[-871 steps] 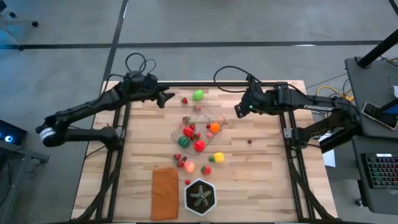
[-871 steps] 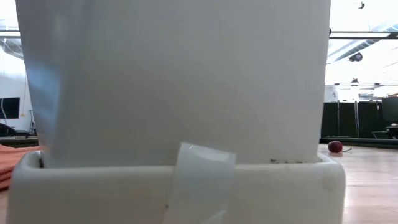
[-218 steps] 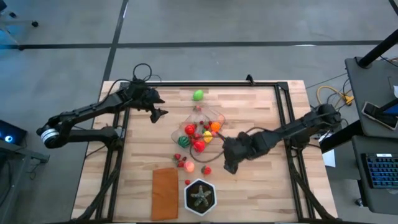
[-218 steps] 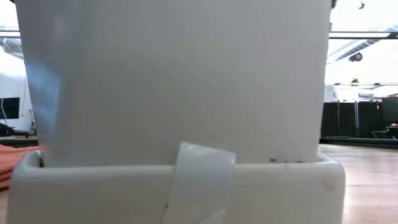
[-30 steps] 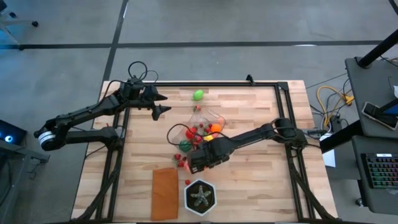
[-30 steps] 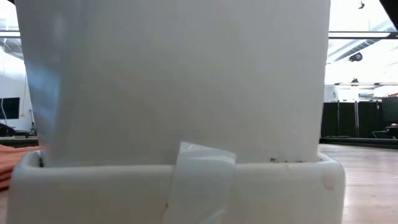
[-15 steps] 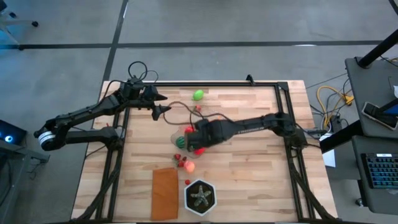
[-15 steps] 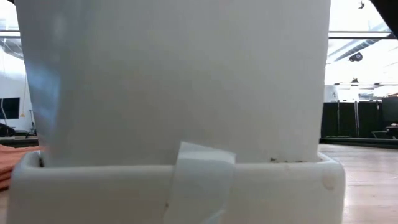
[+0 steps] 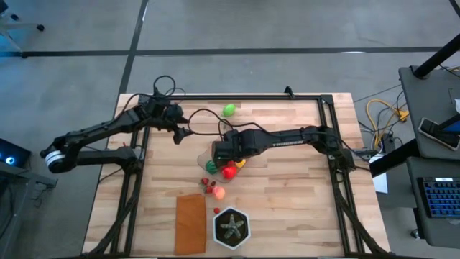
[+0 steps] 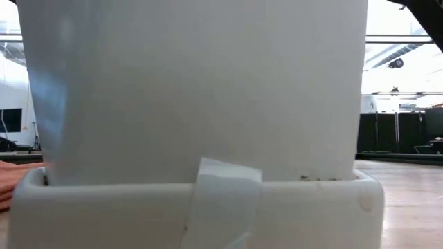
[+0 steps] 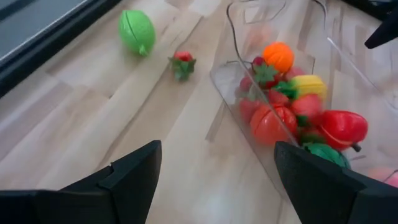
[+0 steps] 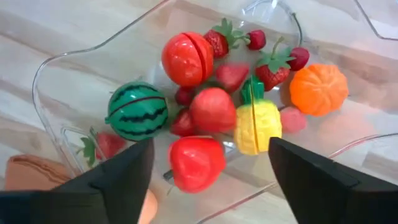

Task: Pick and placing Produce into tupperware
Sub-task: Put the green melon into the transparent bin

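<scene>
The right gripper [image 9: 219, 152] hangs directly over the tupperware [image 12: 74, 62] in the middle of the table [image 9: 302, 187], fingers spread wide with nothing between them. Inside sit a striped watermelon [image 12: 137, 111], a red tomato [image 12: 188, 59], a yellow pineapple [image 12: 257, 124] and an orange [image 12: 319, 88]. The left gripper [image 9: 180, 133] is coming down left of the tupperware, also wide open and empty. A green lime [image 11: 137, 31] and a strawberry [image 11: 183, 62] lie outside. From table height, a white box [image 10: 194, 104] blocks everything.
</scene>
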